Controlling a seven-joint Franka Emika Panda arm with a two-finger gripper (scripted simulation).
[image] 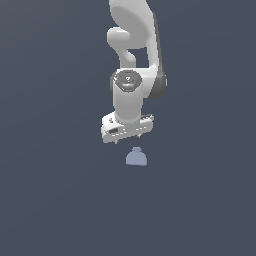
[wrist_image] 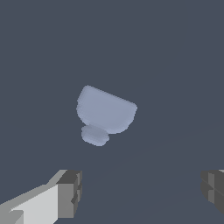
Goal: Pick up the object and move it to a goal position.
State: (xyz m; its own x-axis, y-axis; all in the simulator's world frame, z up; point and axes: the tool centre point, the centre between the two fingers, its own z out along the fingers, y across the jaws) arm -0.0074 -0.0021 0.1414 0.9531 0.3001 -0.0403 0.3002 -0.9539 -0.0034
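In the exterior view the white arm [image: 134, 45] comes down from the top centre of the frame and ends in a broad, slightly tilted gripper [image: 127, 141] just above the middle. Two short fingertips poke out under the gripper body; one small dark tip [image: 117, 141] shows near its lower left corner and another near its lower right.

The object [image: 136, 157] sits just below the gripper, slightly to the exterior view's right of the frame's centre. It is a small pale blue-grey lump with a rounded body, a narrow knob at one end and a flat base, lying on its side on the plain dark grey floor [image: 50, 200]. A gap of bare floor shows between the fingertips and the knob, so gripper and object are apart.

In the wrist view the object [wrist_image: 105, 113] lies in the middle of the frame, a little left of centre, with its knob pointing toward the lower edge. The two fingers appear at the bottom corners: one grey pad [wrist_image: 70, 194] on a white finger at lower left, the other pad at the far lower right edge. They stand wide apart with nothing between them, and the object lies clear of both.
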